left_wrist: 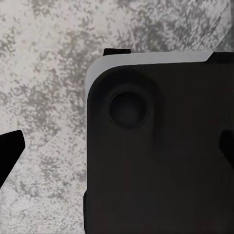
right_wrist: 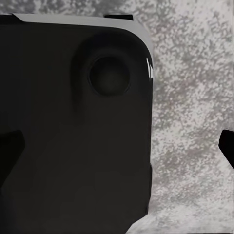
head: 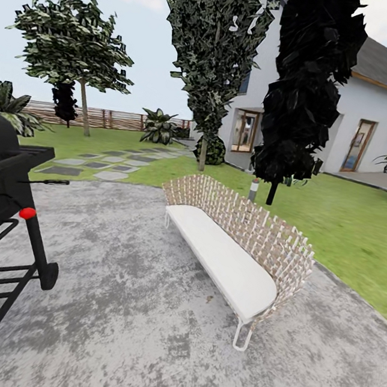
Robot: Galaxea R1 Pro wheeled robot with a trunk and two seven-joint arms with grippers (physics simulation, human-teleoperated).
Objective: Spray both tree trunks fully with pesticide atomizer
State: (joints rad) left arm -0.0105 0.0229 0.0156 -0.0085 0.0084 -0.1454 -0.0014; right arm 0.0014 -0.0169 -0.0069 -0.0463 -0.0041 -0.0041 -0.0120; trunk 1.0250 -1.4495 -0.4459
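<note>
A: Where were the trees, taking the wicker bench as the mark?

B: One tree stood far beyond it, leftward, trunk upright. No atomizer showed, so neither arm was nearer.

A: The claws?

B: Couldn't tell; wrist views gave dark robot body over paving.

bench sitting mid-patio | grill standing left of bench | paving lying open between them | conifers rising behind bench

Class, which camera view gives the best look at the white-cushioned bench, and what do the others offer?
The head view: the bench stands whole on the grey paving. Both wrist views look down at similar speckled paving past a dark robot part, not at the bench.
</note>
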